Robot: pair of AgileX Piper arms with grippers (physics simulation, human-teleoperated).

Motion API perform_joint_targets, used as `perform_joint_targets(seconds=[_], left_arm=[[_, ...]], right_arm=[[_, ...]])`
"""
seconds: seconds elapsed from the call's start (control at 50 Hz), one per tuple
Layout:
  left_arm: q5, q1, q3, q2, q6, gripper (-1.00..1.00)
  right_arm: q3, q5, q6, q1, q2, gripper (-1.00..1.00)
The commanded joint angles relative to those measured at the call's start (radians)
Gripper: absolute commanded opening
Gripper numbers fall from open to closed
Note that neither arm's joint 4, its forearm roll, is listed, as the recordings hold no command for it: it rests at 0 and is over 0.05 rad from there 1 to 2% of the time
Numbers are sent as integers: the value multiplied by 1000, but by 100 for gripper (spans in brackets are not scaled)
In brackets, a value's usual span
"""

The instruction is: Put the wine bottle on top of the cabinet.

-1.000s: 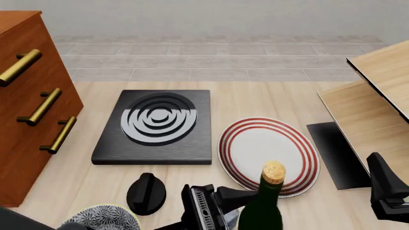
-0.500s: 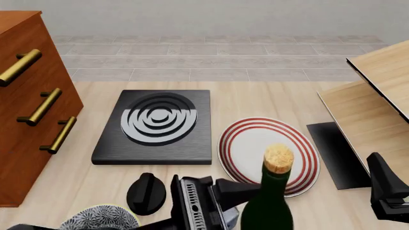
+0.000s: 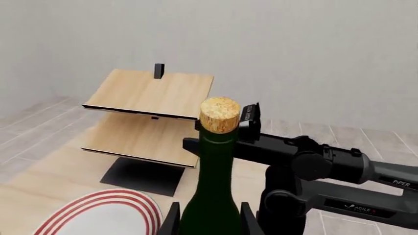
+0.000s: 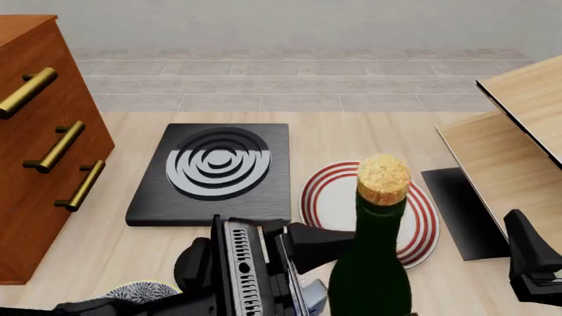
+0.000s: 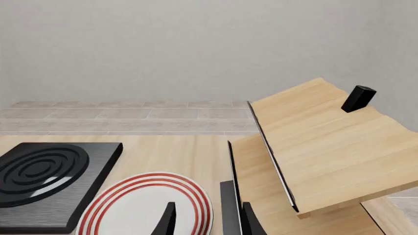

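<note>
1. One wine bottle (image 4: 370, 263), upright, pinched between the left gripper (image 3: 207, 223) fingers, raised before the striped plate (image 4: 327, 197).
2. Cabinet (image 4: 35, 151) at far left, well apart.
3. Right gripper (image 5: 203, 220): fingers seemingly parted, holding nothing.

White "PIPER" lettering sits on the black right robot arm (image 3: 339, 169). Lower down, "AGILEX" (small, partly blurred).
</note>
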Motion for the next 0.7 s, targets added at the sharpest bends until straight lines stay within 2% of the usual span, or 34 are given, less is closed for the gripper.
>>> perform_joint_targets(seconds=[0.02, 0.22, 0.3, 0.7], left_arm=[[81, -2, -32, -82, 46, -100], [159, 22, -54, -143, 64, -100], [197, 71, -48, -192, 34, -100], [413, 173, -110, -315, 81, -100]], right_arm=[[0, 0, 0, 0, 0, 100], [0, 0, 0, 0, 0, 100], [0, 0, 0, 0, 0, 100], [0, 0, 0, 0, 0, 100]])
